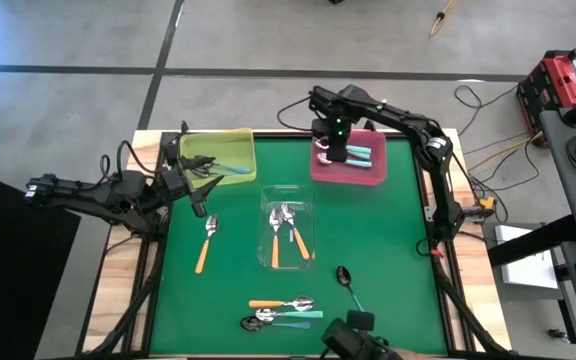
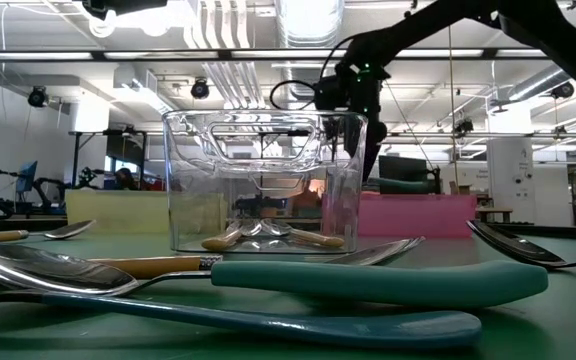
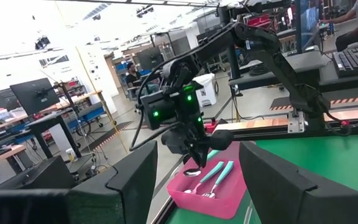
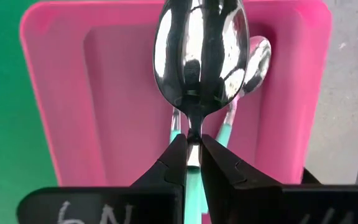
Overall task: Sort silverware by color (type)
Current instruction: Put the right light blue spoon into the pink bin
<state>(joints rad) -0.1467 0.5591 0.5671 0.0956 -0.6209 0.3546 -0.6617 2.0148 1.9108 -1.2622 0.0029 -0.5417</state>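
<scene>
With teal spoons already in the pink tray [image 1: 348,170], the right claw [image 4: 192,155] pinches another spoon [image 4: 201,56] above it, the left claw [image 1: 200,200] spread, several spoons still loose on the desk [image 1: 388,260].

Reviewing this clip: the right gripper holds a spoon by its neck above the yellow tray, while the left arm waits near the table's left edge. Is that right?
Not quite. The right gripper is shut on a spoon above the pink tray, not the yellow tray; the right wrist view shows pink beneath it. The left gripper does wait near the left edge.
</scene>
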